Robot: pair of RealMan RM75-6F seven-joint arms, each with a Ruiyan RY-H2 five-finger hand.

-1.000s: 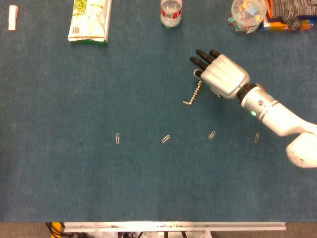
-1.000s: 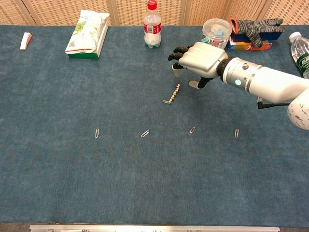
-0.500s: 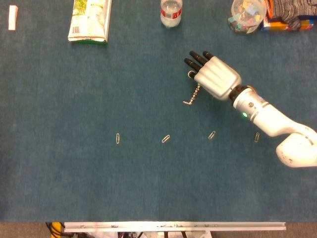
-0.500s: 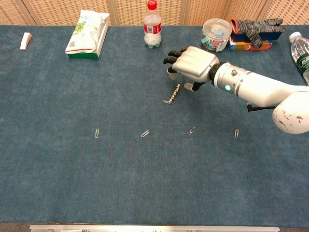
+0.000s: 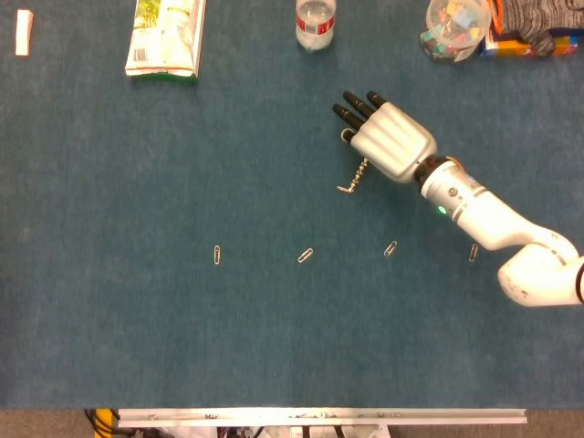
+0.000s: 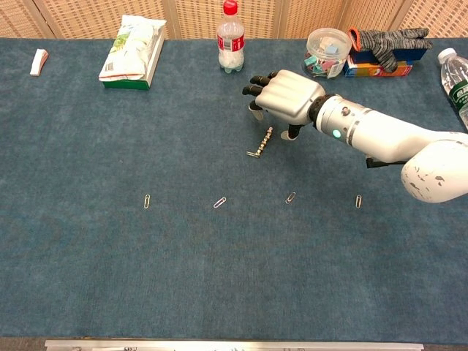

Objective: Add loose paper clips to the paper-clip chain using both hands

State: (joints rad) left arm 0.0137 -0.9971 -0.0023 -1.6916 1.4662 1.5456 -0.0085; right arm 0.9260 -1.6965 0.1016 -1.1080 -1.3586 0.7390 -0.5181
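The short paper-clip chain (image 5: 352, 181) (image 6: 261, 143) lies slanted on the blue cloth, right of the middle. My right hand (image 5: 388, 139) (image 6: 287, 95) hovers palm-down over the chain's far end, fingers stretched out and apart, holding nothing. The hand hides the top of the chain in the head view. Several loose paper clips lie in a row nearer me: one at the left (image 5: 217, 255) (image 6: 147, 201), one in the middle (image 5: 306, 255) (image 6: 219, 202), one further right (image 5: 391, 248) (image 6: 291, 197), and a last one (image 5: 473, 253) (image 6: 359, 200) below the forearm. No left hand shows.
Along the far edge stand a water bottle (image 5: 316, 23) (image 6: 229, 36), a snack bag (image 5: 166, 36) (image 6: 134, 50), a clear tub of coloured clips (image 5: 453, 27) (image 6: 327, 50), and a grey glove on a box (image 6: 384, 40). Another bottle (image 6: 453, 77) lies at the right edge.
My right hand has slid left and sunk a little, coming over the chain's far end. The chain and the loose clips have stayed put.
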